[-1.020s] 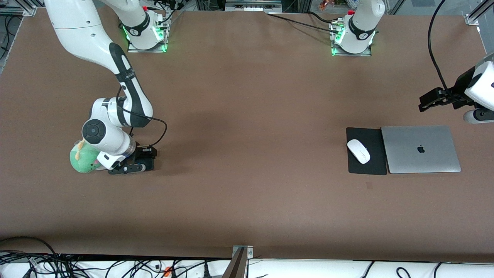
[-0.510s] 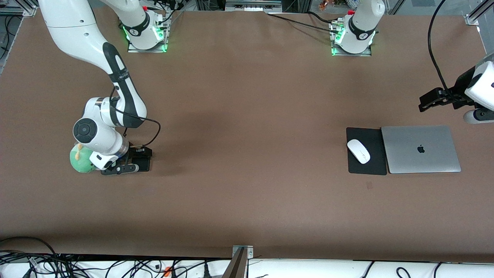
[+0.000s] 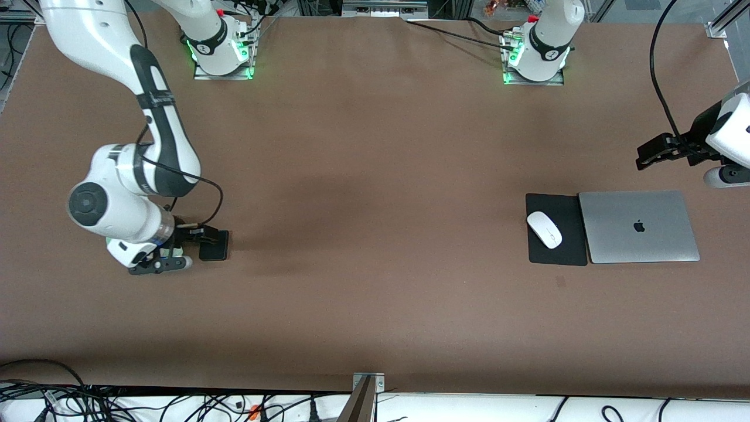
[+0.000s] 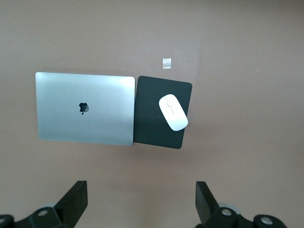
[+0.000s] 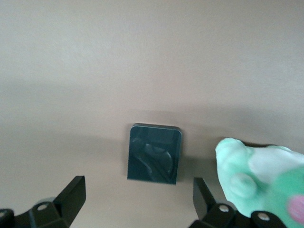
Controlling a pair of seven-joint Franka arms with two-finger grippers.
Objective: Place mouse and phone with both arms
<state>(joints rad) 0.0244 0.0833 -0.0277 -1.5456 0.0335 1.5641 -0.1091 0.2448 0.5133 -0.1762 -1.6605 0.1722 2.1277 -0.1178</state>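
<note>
The big brown table (image 3: 375, 234) has a few things lying on it. Near the right arm's end sits the flat black phone (image 3: 214, 245), with a green soft toy (image 5: 259, 178) just beside it. Near the left arm's end lies a black mouse pad (image 3: 565, 246), touching a shut silver laptop (image 3: 638, 226) beside it
</note>
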